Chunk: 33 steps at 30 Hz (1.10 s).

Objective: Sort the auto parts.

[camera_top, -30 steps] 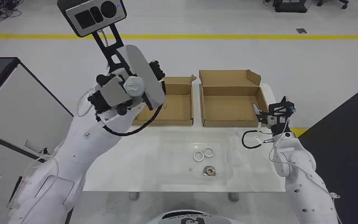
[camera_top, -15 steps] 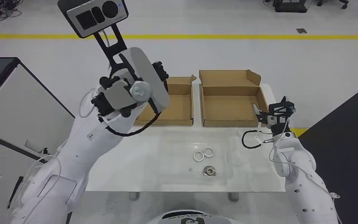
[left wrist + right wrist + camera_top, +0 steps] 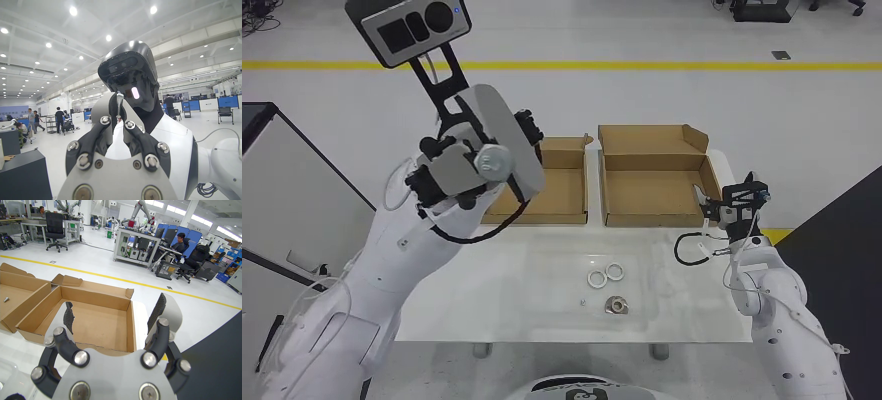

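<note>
We find the left gripper [image 3: 117,113] pressed together on a threaded bolt [image 3: 119,102]. The bolt is held lengthwise between the pads, with one end standing just past the fingertips. In the top view the left arm is raised well above the table [image 3: 532,290], over the left cardboard box [image 3: 564,190]. The right gripper [image 3: 115,306] is spread wide with nothing between its ribbed pads. The top view places it [image 3: 729,208] at the table's right edge, just beside the near right corner of the right cardboard box [image 3: 654,222]. The two boxes stand side by side along the far edge, flaps open. A second bolt [image 3: 6,299] lies on the floor of the left box [image 3: 24,289] (seen from the right wrist), and the floor of the right box [image 3: 98,325] is bare cardboard. On the table near the front edge we note a white ring [image 3: 596,277] and a second white ring [image 3: 615,270] just beside it. A metal flanged part [image 3: 616,304] lies near them, closer to the robot. All three lie well apart from both grippers.
</note>
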Each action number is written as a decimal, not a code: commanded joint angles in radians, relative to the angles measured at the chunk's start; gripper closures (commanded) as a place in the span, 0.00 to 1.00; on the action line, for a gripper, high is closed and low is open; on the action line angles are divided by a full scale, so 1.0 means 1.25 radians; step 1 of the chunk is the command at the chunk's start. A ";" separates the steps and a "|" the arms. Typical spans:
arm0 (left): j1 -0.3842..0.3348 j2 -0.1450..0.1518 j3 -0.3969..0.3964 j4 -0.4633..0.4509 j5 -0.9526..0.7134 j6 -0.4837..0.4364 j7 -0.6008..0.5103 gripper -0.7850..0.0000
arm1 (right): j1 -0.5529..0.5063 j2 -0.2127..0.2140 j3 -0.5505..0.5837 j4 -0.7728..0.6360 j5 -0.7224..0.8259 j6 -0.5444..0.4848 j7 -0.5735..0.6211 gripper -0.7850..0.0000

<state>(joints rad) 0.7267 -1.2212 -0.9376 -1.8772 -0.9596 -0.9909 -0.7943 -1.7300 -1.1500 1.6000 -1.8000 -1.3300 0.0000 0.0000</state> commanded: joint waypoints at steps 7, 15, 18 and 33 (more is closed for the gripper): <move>0.023 0.002 -0.024 -0.013 0.120 0.123 -0.030 1.00 | 0.000 0.000 0.000 0.000 0.000 0.000 0.000 0.00; 0.026 0.012 -0.051 -0.006 0.257 0.266 -0.123 1.00 | 0.000 0.000 0.000 0.000 0.000 0.000 0.000 0.00; 0.020 0.022 -0.071 -0.014 0.327 0.357 -0.189 1.00 | 0.000 0.000 0.000 0.000 0.000 0.000 0.000 0.00; 0.040 0.089 -0.169 -0.033 0.712 0.655 -0.593 1.00 | 0.000 0.000 0.000 0.000 0.000 0.000 0.000 0.00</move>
<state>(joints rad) 0.7771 -1.1138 -1.1565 -1.9233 -0.1249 -0.1833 -1.5105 -1.7300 -1.1500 1.6000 -1.8000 -1.3300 0.0000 0.0000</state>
